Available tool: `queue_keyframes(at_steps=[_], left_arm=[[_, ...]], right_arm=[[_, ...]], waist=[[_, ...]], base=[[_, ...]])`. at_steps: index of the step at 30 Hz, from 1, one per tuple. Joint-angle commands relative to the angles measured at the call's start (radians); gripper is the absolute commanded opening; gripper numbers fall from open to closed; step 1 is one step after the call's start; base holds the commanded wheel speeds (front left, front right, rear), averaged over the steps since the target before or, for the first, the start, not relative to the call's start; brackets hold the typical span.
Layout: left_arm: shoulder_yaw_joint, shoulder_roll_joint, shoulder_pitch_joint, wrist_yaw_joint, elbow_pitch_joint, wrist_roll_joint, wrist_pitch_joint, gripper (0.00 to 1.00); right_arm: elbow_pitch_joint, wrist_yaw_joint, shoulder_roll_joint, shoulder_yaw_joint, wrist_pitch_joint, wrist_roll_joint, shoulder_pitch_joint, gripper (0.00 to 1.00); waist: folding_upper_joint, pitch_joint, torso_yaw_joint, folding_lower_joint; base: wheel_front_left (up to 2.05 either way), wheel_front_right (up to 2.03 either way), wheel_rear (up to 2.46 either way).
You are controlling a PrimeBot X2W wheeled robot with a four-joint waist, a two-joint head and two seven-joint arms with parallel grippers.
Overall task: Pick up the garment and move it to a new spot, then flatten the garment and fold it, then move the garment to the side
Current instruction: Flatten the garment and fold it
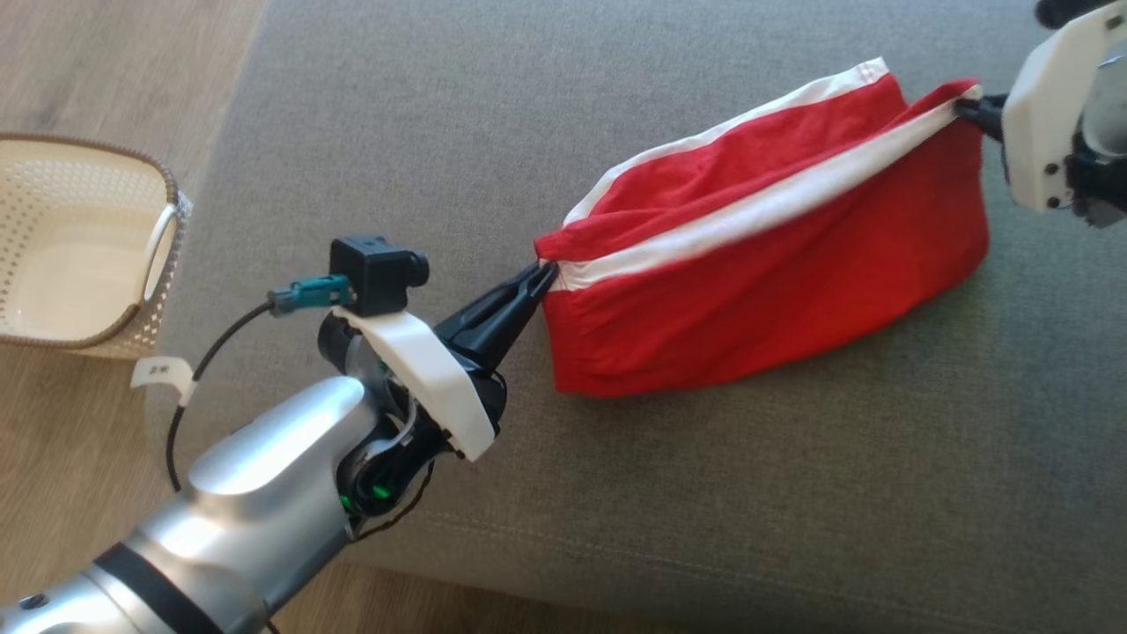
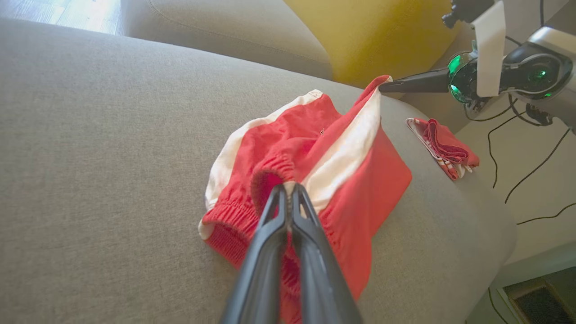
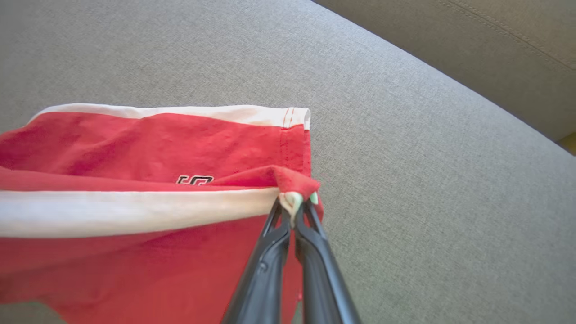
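Observation:
The garment (image 1: 775, 264) is a pair of red shorts with white side stripes, stretched between my two grippers over the grey sofa seat (image 1: 616, 493). My left gripper (image 1: 544, 271) is shut on its elastic waistband end, seen close up in the left wrist view as the left gripper (image 2: 288, 189) pinching the gathered band of the garment (image 2: 355, 180). My right gripper (image 1: 967, 107) is shut on the hem corner by the white stripe; the right wrist view shows the right gripper (image 3: 294, 203) clamped on the garment (image 3: 135, 153). The lower part of the cloth sags onto the cushion.
A cream perforated basket (image 1: 79, 255) stands on the wooden floor left of the sofa. A small folded red-and-white cloth (image 2: 445, 148) lies near the seat's edge. A yellow cushion (image 2: 373, 36) and the sofa's backrest (image 2: 225, 31) lie beyond, and cables (image 2: 531, 171) trail past the edge.

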Motion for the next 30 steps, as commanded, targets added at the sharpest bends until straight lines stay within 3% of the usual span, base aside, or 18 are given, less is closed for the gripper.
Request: queue_keyframes(at_steps=[1, 15, 26, 27, 28, 29, 30], left_arm=[[0.021, 0.022, -0.053, -0.006, -0.013, -0.014, -0.014, 0.0], [-0.003, 0.011, -0.103, -0.006, 0.048, -0.044, -0.035, 0.0], [0.002, -0.035, -0.127, -0.006, 0.083, -0.044, -0.038, 0.0], [0.005, -0.039, -0.129, -0.006, 0.087, -0.044, -0.039, 0.0], [0.013, -0.044, -0.13, -0.006, 0.094, -0.044, -0.039, 0.15], [0.027, -0.049, -0.131, -0.006, 0.105, -0.043, -0.039, 0.82], [0.04, -0.055, -0.131, -0.006, 0.119, -0.042, -0.039, 1.0]], right_arm=[[0.006, 0.0, -0.013, -0.005, -0.039, -0.019, -0.025, 0.0], [0.107, 0.0, 0.011, 0.038, -0.221, -0.023, -0.09, 0.0], [0.147, 0.0, 0.018, 0.09, -0.24, 0.014, -0.123, 0.0], [0.15, 0.0, 0.019, 0.094, -0.239, 0.018, -0.126, 0.22], [0.159, 0.0, 0.018, 0.094, -0.248, 0.017, -0.132, 0.8], [0.175, 0.0, 0.021, 0.088, -0.255, 0.019, -0.138, 1.0], [0.185, 0.0, 0.026, 0.089, -0.26, 0.019, -0.143, 1.0]], waist=[[0.0, 0.015, 0.005, 0.0], [0.0, 0.074, 0.023, 0.0], [0.0, 0.119, 0.059, 0.0], [0.0, 0.122, 0.061, 0.0], [0.0, 0.125, 0.062, 0.0], [0.0, 0.128, 0.064, 0.0], [0.0, 0.13, 0.064, 0.0]], base=[[0.0, 0.0, 0.0], [0.0, 0.0, 0.0], [0.0, 0.0, 0.0], [0.0, 0.0, 0.0], [0.0, 0.0, 0.0], [0.0, 0.0, 0.0], [0.0, 0.0, 0.0]])
